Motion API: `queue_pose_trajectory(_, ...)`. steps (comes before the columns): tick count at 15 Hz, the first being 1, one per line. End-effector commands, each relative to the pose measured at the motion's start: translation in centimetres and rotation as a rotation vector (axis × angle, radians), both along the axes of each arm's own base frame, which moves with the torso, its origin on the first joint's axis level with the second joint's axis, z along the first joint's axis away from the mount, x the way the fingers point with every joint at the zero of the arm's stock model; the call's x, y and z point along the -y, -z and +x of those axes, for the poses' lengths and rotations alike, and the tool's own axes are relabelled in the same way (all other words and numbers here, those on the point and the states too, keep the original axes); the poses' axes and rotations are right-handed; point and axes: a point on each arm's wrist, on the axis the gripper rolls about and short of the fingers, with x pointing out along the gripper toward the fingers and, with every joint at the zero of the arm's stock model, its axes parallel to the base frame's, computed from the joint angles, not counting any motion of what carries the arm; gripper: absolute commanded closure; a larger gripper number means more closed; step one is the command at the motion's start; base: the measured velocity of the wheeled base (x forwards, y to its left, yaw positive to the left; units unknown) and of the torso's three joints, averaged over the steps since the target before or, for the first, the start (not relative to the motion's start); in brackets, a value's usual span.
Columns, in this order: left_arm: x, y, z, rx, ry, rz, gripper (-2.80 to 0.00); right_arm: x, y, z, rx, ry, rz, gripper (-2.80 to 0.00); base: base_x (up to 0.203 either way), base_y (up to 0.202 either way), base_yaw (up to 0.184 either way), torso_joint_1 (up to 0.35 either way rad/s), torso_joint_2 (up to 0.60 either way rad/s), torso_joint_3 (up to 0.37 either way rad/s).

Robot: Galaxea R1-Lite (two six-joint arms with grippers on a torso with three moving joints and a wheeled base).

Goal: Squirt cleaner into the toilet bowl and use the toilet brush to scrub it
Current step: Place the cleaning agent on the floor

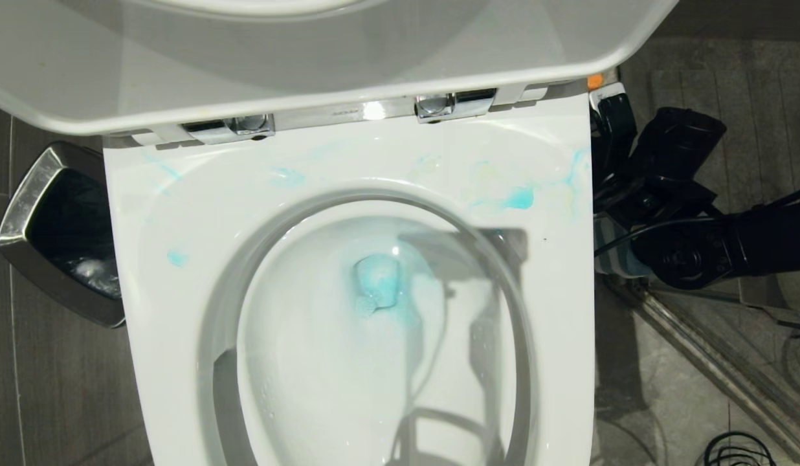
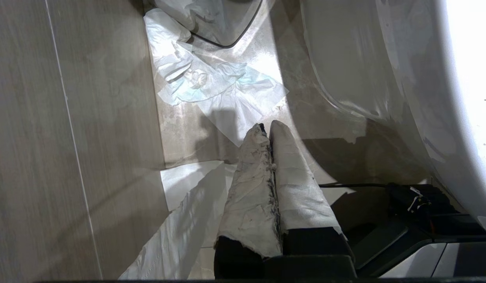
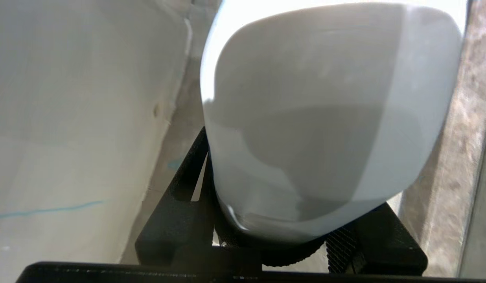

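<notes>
At far left in the head view a square chrome-rimmed bin (image 1: 57, 226) with a dark inside sits on the grey tiled floor (image 1: 50, 388), just beside the toilet bowl (image 1: 180, 323). The left gripper (image 2: 265, 129) hangs low beside the bowl's outer wall; its fingers (image 2: 251, 188), wrapped in wrinkled, soiled white cloth, are pressed together on nothing, above crumpled tissues (image 2: 211, 86) on the floor.

The bowl is glossy white ceramic, an oval with a wide flat rim; its front is cut off by the picture's lower edge. The lid (image 1: 309, 58) stands raised on chrome hinges (image 1: 455, 103). The cleaner (image 1: 520, 197) shows as turquoise smears across the back rim and tints the water at the drain.

Right of the bowl, in the narrow gap by the wall, the right gripper (image 3: 266, 236) has its black ribbed fingers (image 3: 339, 247) clamped on a smooth, rounded white bottle (image 3: 325, 118), which fills the wrist view. The toilet brush cannot be made out.
</notes>
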Motion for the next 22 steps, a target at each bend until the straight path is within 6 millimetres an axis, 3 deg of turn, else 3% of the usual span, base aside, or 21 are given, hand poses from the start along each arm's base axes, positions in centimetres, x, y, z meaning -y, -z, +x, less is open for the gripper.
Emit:
queue_pose_trajectory(1, 0.0, 0.0, 0.0, -0.001, 0.0, 0.0, 0.0, -0.1, 0.4, 0.3, 0.006, -0.001, 0.001, 0.0, 0.0, 0.0, 0.0, 0.0, 0.0, 0.0)
queue_pose_trajectory(19, 0.0, 0.0, 0.0, -0.001, 0.0, 0.0, 0.0, -0.4, 2.2, 0.7, -0.022, 0.001, -0.006, 0.0, 0.0, 0.0, 0.0, 0.0, 0.0, 0.0)
queue_pose_trajectory(20, 0.0, 0.0, 0.0, 0.0, 0.0, 0.0, 0.0, -0.4, 2.3, 0.6, -0.026, 0.002, -0.008, -2.8, 0.0, 0.0, 0.0, 0.0, 0.0, 0.0)
queue_pose_trajectory(22, 0.0, 0.0, 0.0, 0.0, 0.0, 0.0, 0.0, -0.5, 2.5, 0.4, -0.034, -0.003, -0.012, -2.8, 0.0, 0.0, 0.0, 0.0, 0.0, 0.0)
